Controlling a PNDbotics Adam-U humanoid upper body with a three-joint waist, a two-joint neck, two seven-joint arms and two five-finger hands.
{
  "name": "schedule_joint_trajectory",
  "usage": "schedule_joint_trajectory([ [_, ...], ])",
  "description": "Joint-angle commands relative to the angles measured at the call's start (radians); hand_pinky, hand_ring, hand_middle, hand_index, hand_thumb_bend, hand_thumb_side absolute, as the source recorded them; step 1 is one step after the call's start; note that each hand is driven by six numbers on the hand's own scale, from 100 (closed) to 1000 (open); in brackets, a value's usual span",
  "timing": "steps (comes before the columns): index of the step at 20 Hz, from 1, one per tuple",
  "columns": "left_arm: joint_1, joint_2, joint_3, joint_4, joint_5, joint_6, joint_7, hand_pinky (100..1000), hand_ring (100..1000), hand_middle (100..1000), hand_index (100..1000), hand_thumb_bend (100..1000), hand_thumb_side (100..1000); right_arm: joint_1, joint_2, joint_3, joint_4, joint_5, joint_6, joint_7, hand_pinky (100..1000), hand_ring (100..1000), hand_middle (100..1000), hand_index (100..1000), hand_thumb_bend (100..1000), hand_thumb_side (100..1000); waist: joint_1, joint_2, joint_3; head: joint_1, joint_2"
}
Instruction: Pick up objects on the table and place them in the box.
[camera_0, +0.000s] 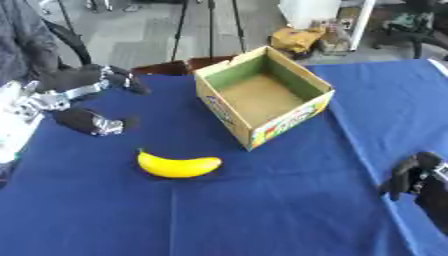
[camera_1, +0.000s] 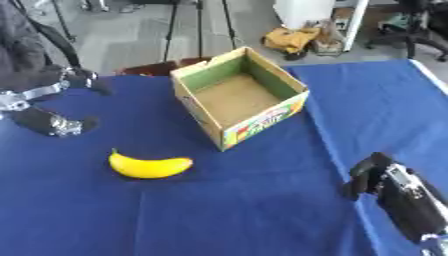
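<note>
Now the banana (camera_0: 178, 166) lies on the counter (camera_0: 262, 215), near the box (camera_0: 262, 95), which looks empty. Left hand (camera_0: 92, 100) hovers w/ fingers spread, holding nothing; right hand (camera_1: 378, 176) idle, fingers: cannot tell. Next: reach & grasp banana.

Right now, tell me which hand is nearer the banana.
Left. The left hand is over the cloth up and to the left of the banana, apart from it. The right hand sits far across at the table's right edge.
</note>
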Motion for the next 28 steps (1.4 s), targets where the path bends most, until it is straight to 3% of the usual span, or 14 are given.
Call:
schedule_joint_trajectory([
  [1, -0.019, -0.001, -0.016, 0.008, -0.057, -0.103, -0.051, 732, 737, 690, 840, 320, 798, -0.012, -0.021, 0.000, -0.012, -0.008, -0.001, 0.004, 511, 374, 329, 570, 100, 788, -0.001, -0.018, -0.001, 0.001, 0.005],
  [15, -0.015, -0.105, -0.065, 0.094, -0.310, -0.135, 0.098, 699, 683, 643, 820, 288, 810, -0.014, -0.015, 0.002, -0.011, -0.007, 0.000, 0.007, 511, 375, 328, 567, 100, 790, -0.005, -0.014, -0.003, 0.001, 0.002],
  [28, -0.004, -0.145, -0.075, 0.164, -0.521, -0.177, 0.248, 686, 651, 608, 808, 283, 769, -0.017, -0.013, 0.003, -0.011, -0.007, 0.001, 0.009, 511, 375, 328, 565, 100, 790, -0.005, -0.012, -0.004, 0.007, 0.002],
])
